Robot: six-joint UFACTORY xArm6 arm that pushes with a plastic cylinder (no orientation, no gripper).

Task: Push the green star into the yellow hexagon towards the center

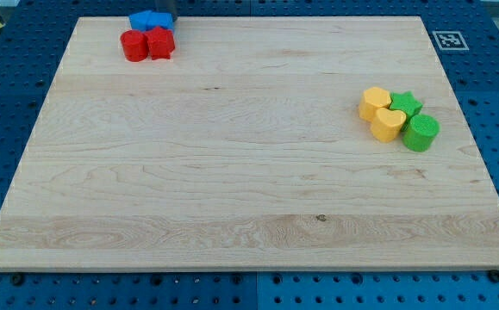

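Note:
The green star [406, 104] lies at the view's right and touches the right side of the yellow hexagon [374, 102]. A yellow heart [388, 124] sits just below both, and a green cylinder [421, 133] is at its lower right. A short dark piece of my rod shows at the view's top edge. My tip [166, 21] is behind the blue blocks [148, 20], far to the upper left of the green star.
Two red blocks [146, 44] sit side by side just below the blue ones at the top left. The wooden board [232, 172] lies on a blue perforated table. A black-and-white marker tag [448, 40] is at the board's top right corner.

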